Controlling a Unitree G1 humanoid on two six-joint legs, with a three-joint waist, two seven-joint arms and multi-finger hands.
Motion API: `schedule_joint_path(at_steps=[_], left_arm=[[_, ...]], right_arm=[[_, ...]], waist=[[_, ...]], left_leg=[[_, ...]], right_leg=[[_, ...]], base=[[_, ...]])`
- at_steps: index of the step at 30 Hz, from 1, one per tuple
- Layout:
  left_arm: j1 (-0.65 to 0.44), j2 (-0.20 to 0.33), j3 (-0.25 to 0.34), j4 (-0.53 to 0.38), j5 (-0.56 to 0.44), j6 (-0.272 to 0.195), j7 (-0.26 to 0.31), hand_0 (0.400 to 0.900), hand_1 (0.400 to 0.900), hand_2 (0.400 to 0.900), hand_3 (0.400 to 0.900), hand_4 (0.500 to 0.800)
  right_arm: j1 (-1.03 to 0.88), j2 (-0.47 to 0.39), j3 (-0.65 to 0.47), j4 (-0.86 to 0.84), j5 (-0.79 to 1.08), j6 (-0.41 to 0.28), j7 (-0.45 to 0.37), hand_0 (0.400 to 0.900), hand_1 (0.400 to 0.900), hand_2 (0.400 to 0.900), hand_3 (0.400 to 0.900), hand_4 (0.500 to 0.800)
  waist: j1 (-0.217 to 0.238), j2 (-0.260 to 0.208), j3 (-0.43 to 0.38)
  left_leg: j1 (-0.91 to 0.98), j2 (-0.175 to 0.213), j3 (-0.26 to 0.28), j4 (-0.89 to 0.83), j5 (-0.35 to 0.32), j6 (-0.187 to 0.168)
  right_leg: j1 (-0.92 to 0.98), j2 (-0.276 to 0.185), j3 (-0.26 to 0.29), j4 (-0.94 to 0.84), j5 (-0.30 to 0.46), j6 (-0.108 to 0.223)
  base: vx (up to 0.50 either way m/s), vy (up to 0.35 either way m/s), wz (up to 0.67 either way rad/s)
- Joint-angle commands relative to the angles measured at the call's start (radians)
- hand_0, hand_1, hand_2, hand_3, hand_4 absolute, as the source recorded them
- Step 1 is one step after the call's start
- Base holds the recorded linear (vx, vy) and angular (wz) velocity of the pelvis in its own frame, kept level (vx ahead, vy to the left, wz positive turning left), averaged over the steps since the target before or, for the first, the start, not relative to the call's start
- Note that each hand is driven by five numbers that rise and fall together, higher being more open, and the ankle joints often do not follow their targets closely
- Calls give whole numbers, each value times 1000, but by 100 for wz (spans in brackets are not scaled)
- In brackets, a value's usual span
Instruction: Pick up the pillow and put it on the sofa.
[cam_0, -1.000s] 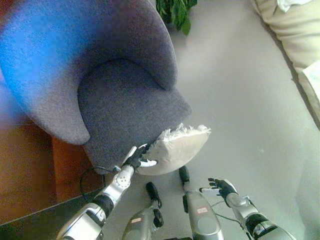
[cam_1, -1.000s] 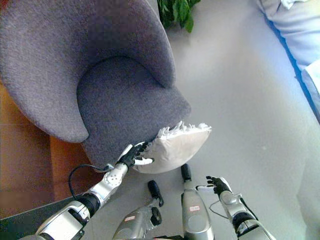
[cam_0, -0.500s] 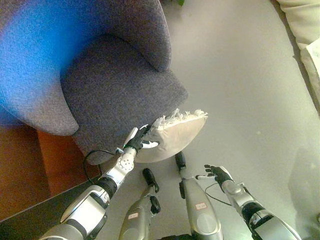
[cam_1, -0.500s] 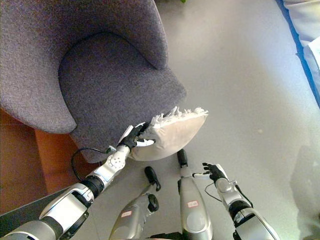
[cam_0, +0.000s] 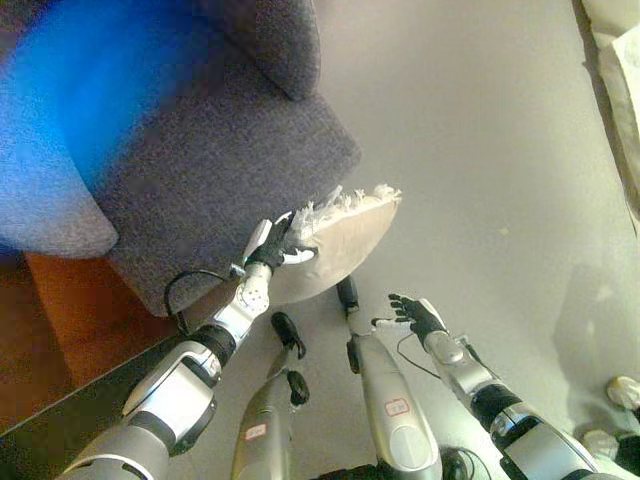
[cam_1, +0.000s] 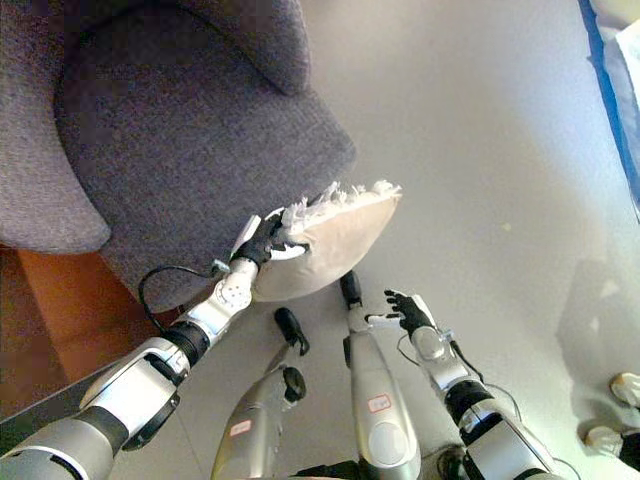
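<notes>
Holding spread dark fingers (cam_1: 285, 245) of the left hand (cam_1: 268, 243) at the fringed edge of the cream, half-round fabric pillow (cam_1: 335, 250), not yet gripping it, while the bulk rests beside the front of the grey upholstered armchair (cam_1: 200, 140), seemingly on the pale grey floor (cam_1: 480, 150). Spreading relaxed, empty fingers on the right hand (cam_1: 408, 311) low and just right of the pillow, probably waiting to steady its loose end. Judging the carry not begun, with the pillow not yet lying on the seat cushion.
</notes>
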Motion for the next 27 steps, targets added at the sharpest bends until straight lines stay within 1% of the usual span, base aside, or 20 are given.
schedule_joint_path(at_steps=[1, 3, 4, 6, 11, 15, 18, 22, 24, 27], left_arm=[[-97, 50, 24, 34, 19, -13, 63, 900, 900, 900, 900, 800], [-120, 53, 27, 48, 11, -9, 76, 418, 418, 418, 418, 511], [-129, 51, 29, 54, 8, -6, 82, 400, 400, 400, 400, 500], [-143, 53, 34, 66, 6, -14, 76, 400, 400, 400, 400, 500], [-145, 43, 22, 57, 32, -24, 77, 400, 400, 400, 400, 500], [-154, 48, 18, 58, 29, -28, 67, 400, 400, 400, 400, 500], [-156, 55, 15, 52, 14, -25, 54, 400, 400, 400, 400, 500], [-141, 56, 17, 22, -29, -40, 31, 400, 400, 400, 400, 500], [-127, 53, 23, 7, -55, -58, 14, 400, 400, 400, 400, 500], [-91, 39, 32, -26, -63, -65, -8, 400, 400, 400, 400, 500]], right_arm=[[0, -29, 49, -83, 31, -27, -39, 900, 900, 900, 900, 800], [-1, -31, 56, -104, 37, -24, -46, 900, 900, 900, 900, 800], [1, -32, 59, -112, 40, -22, -49, 900, 900, 900, 900, 800], [8, -33, 60, -117, 45, -28, -49, 900, 900, 900, 900, 800], [15, -26, 58, -107, 44, -41, -44, 900, 900, 900, 900, 800], [13, -23, 55, -95, 43, -53, -39, 900, 900, 900, 900, 800], [15, -24, 55, -94, 44, -50, -38, 900, 900, 900, 900, 800], [24, -18, 47, -74, 48, -44, -36, 900, 900, 900, 900, 800], [31, -15, 38, -48, 54, -35, -30, 900, 900, 900, 900, 800], [46, -4, 8, 38, 49, -20, 6, 900, 900, 900, 900, 800]], waist=[[-15, -49, 4], [-20, -54, 4], [-22, -56, 4], [-25, -58, 4], [-22, -56, 4], [-20, -56, 4], [-17, -55, 4], [-6, -52, 4], [0, -50, 4], [14, -45, 4]], left_leg=[[-122, 76, -36, 174, -51, -82], [-140, 77, -34, 181, -50, -84], [-145, 77, -35, 181, -50, -84], [-154, 77, -39, 181, -51, -84], [-152, 75, -44, 173, -49, -85], [-148, 74, -50, 177, -52, -85], [-139, 72, -53, 173, -53, -83], [-95, 68, -62, 160, -59, -79], [-64, 65, -69, 155, -65, -76], [3, 61, -82, 150, -79, -72]], right_leg=[[-77, -31, 9, 77, -55, 103], [-92, -30, 9, 78, -52, 103], [-96, -30, 9, 77, -51, 103], [-105, -30, 11, 77, -50, 103], [-103, -32, 11, 74, -48, 105], [-98, -39, 6, 74, -48, 107], [-88, -42, 2, 71, -49, 106], [-45, -45, -6, 70, -62, 105], [-14, -47, -11, 66, -68, 105], [56, -53, -18, 59, -79, 104]], base=[[-38, -37, -1], [-20, -19, -1], [0, 0, 0], [0, 0, 0], [0, 0, 0], [1, -8, 4], [-1, -3, 4], [3, 1, 1], [17, 4, 5], [55, 19, 7]])
